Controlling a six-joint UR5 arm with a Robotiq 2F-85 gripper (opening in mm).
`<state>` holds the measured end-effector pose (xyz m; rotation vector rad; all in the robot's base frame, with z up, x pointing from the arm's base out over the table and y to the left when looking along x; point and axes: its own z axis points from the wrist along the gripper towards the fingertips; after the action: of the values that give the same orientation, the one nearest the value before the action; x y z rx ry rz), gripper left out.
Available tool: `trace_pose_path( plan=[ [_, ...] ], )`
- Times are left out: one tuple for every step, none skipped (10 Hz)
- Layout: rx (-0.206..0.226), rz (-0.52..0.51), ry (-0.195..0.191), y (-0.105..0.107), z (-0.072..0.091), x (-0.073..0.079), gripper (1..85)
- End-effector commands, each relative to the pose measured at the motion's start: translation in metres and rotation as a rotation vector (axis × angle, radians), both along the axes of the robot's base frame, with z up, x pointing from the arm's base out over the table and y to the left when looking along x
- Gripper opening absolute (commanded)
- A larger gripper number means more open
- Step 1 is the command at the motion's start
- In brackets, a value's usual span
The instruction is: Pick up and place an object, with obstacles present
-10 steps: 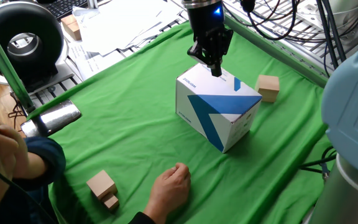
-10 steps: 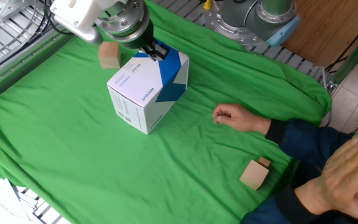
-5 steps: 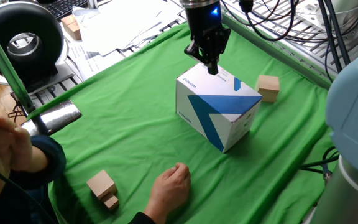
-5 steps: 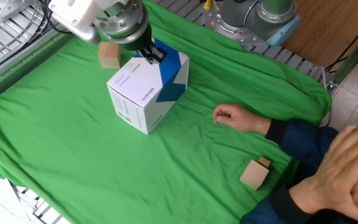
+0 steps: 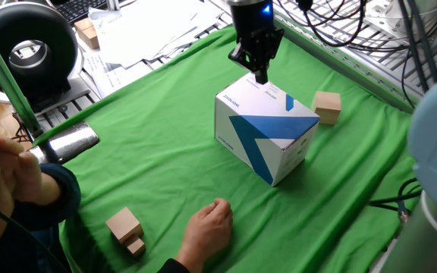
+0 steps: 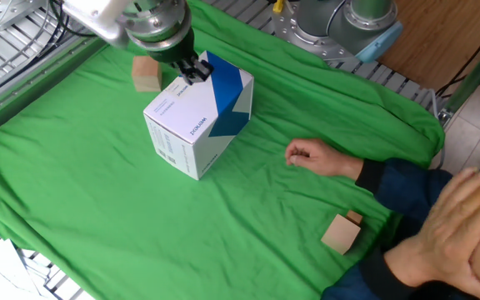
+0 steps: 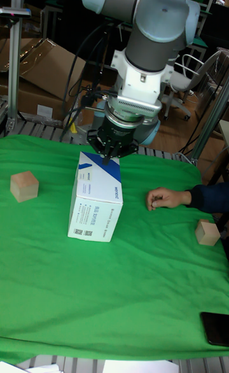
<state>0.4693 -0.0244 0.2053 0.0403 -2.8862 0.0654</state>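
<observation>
Starting at the left of the tall fixed view, the small wooden cube (image 7: 24,186) sat alone on the green cloth (image 7: 127,296) covering the surface, well apart from everything else and untouched. In the one fixed view that same cube (image 5: 327,107) showed up right of center, just beside the far corner of the white-and-blue box (image 5: 265,135).

Middle of the frame was the box (image 7: 97,202), upright, same spot as half a second earlier. What changed was the gripper (image 5: 259,75): it had slid a bit toward the top of the frame, so its tips sat over the box's far top edge instead of lower over the lid. The other fixed view agreed, with the gripper (image 6: 192,72) at the upper left over the box (image 6: 200,113). The jaws looked pinched narrow with nothing in them.

Further right, a person's hand (image 7: 163,198) rested on the cloth, pretty much where it was before. Past that, at the right edge, sat the joined tan block (image 7: 207,232).
</observation>
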Motion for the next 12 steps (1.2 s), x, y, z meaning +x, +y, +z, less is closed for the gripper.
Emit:
trace_pose_path(
  plan=[
    [0.006, 0.031, -0.082, -0.014, -0.007, 0.007, 1.3],
    [-0.004, 0.054, -0.098, -0.017, -0.006, 0.010, 1.3],
    [-0.011, 0.072, -0.110, -0.018, -0.006, 0.015, 1.3],
    [-0.001, 0.079, -0.121, -0.012, -0.006, 0.020, 1.3],
    [-0.002, 0.085, -0.126, -0.010, -0.003, 0.025, 1.3],
    [-0.015, 0.096, -0.136, -0.012, -0.001, 0.028, 1.3],
    [-0.018, 0.106, -0.148, -0.012, 0.002, 0.032, 1.3],
    [-0.016, 0.115, -0.157, -0.010, 0.003, 0.036, 1.3],
    [-0.003, 0.119, -0.167, -0.006, 0.002, 0.038, 1.3],
    [0.001, 0.135, -0.183, -0.005, 0.002, 0.043, 1.3],
    [0.008, 0.142, -0.196, -0.004, 0.002, 0.046, 1.3],
    [0.016, 0.097, -0.206, 0.000, 0.001, 0.048, 1.3]
  ],
)
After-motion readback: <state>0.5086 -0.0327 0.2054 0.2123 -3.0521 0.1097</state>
